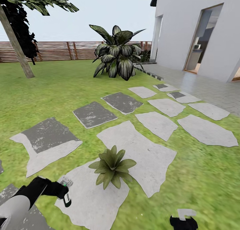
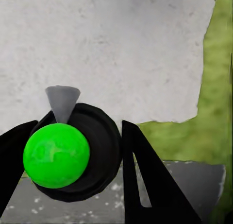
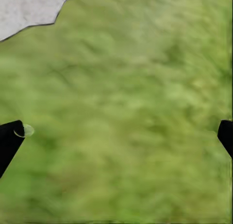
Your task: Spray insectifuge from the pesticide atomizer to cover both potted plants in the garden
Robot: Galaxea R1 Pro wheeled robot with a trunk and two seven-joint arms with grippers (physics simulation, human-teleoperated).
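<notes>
Now left gripper [image 1: 63, 191] clamped on pesticide atomizer [image 1: 67, 198], bottle body mostly hidden by fingers; from left wrist, bright green spot caps its top [image 2: 57, 155], nozzle pointing ahead. Potted plant [image 1: 111, 165] just ahead of left gripper on stepping stone [image 1: 146, 156], pot hidden under leaves. Right gripper [image 1: 183, 221] cut off at frame edge, fingertips [image 3: 9, 139] wide apart over lawn [image 3: 126, 102].
</notes>
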